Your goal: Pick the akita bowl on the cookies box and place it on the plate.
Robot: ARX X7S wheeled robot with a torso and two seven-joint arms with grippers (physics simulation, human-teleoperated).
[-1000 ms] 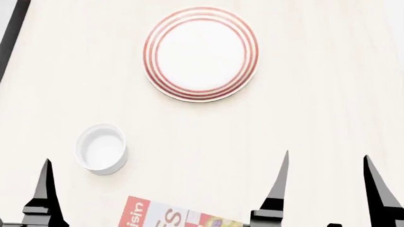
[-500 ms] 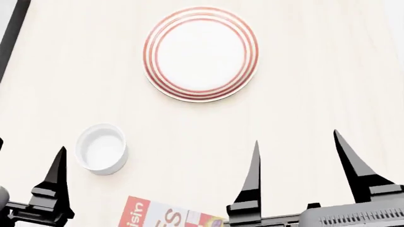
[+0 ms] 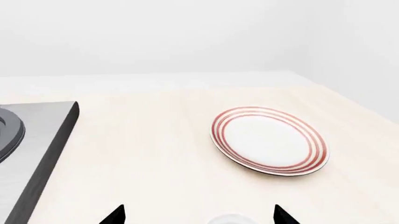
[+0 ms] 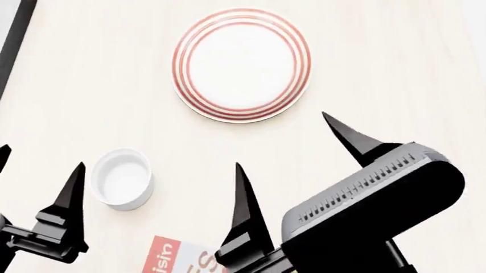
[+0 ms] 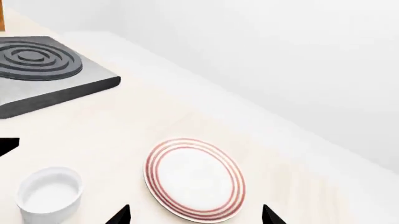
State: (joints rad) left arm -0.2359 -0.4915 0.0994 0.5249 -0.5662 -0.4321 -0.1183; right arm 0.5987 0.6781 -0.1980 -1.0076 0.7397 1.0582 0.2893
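The akita bowl is out of view in every frame. Only a red-and-white corner of the cookies box (image 4: 178,259) shows, at the near edge of the head view. The plate (image 4: 241,63) (image 3: 269,140) (image 5: 194,179), white with red rings, lies empty on the far side of the counter. My right gripper (image 4: 283,142) (image 5: 195,210) is open and empty, between the box and the plate, angled toward the plate. My left gripper (image 4: 42,159) (image 3: 199,210) is also open and empty, just left of the ramekin.
A small plain white ramekin (image 4: 122,179) (image 5: 50,193) (image 3: 232,219) stands on the light wooden counter (image 4: 395,85). A dark stove top (image 5: 37,65) (image 3: 31,140) with ring burners borders the counter's left edge. A white wall rises behind the counter.
My right arm has swung forward and left, its body coming into the head view and its fingers turning toward the plate. The left gripper has shifted slightly forward. No object has moved.
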